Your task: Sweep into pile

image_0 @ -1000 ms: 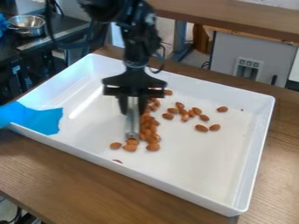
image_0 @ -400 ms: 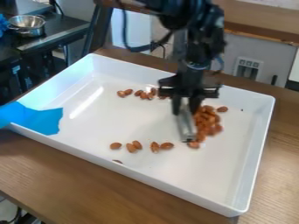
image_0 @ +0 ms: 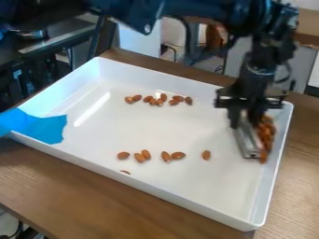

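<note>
In the camera view, your gripper [image_0: 246,123] hangs over the right side of the white tray [image_0: 124,130], its fingers closed around a metal bar [image_0: 250,144]. The almond pile [image_0: 266,133] lies just beside the bar, near the tray's right wall. You have loose almonds [image_0: 166,157] toward the front and others [image_0: 163,97] toward the back.

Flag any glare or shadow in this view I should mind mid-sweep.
Camera view: glare streaks the white tray's floor at image left, no almonds in it; the black gripper looks dark, little detail; shadow on the table below the tray's image-left end.
</note>
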Controlling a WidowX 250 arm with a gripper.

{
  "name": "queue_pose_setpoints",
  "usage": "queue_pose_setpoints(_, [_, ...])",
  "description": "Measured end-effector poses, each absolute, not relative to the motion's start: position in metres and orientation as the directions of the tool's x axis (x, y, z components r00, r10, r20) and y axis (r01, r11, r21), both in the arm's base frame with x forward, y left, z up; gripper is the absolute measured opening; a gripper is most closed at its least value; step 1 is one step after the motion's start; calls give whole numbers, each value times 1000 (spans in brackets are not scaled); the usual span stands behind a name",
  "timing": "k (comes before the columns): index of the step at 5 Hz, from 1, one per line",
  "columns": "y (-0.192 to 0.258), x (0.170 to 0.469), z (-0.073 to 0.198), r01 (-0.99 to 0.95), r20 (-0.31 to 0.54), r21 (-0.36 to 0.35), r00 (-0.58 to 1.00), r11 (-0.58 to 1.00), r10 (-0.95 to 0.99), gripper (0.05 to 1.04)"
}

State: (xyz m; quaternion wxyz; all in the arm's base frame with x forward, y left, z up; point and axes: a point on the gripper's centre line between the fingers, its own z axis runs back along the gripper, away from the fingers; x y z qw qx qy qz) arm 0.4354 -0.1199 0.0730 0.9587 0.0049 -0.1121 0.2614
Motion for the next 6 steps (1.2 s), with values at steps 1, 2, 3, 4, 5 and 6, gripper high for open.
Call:
queue_pose_setpoints(1, [-115, 435, 82, -510, 186, -93, 835, 855, 518, 352])
queue_pose_setpoints(2, [-73, 426, 122, -518, 192, -192, 813, 834, 549, 352])
queue_pose_setpoints(3, [-15, 411, 138, -501, 218, -220, 811, 837, 543, 352])
queue_pose_setpoints(4, [14, 394, 133, -461, 264, -151, 833, 874, 486, 352])
queue_pose_setpoints(5, [40, 370, 118, -480, 284, -55, 833, 875, 475, 352])
queue_pose_setpoints(6, [57, 345, 123, -571, 247, -3, 795, 821, 554, 352])
